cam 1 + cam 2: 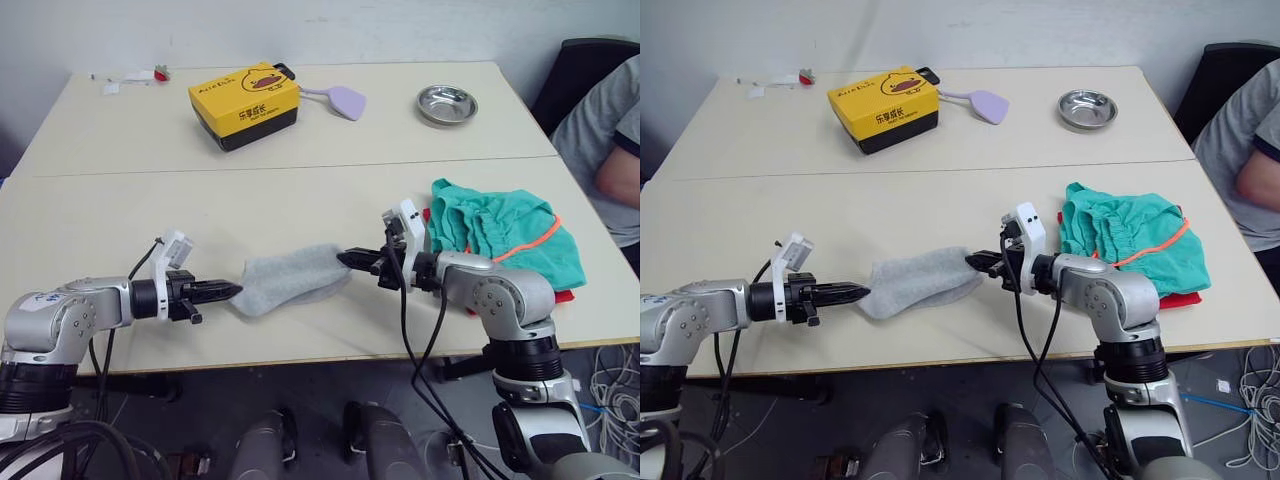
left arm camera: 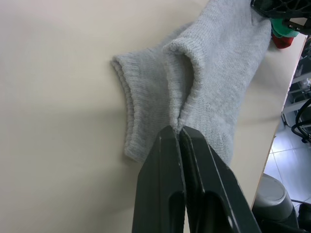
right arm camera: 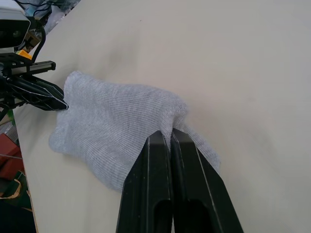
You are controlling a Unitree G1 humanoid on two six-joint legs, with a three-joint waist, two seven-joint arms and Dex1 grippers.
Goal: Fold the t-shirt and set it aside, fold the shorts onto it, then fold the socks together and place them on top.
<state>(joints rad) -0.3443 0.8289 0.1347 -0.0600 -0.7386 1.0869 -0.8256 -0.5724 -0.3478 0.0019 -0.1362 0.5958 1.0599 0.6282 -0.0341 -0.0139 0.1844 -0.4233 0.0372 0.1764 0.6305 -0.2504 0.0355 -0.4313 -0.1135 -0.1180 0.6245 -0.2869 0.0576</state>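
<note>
Socks stretched low at centre frame between left gripper and right gripper, each pinched shut on an end; shorts heaped over t-shirt at right.

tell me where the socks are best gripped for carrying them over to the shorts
By their two ends, as now. The socks lie flat and long across the table, so each gripper comes in low from its own side: the left gripper is pinched on the open cuff edge, the right gripper on the opposite end. Held at both ends, they should probably lift without unfolding onto the shorts.
</note>
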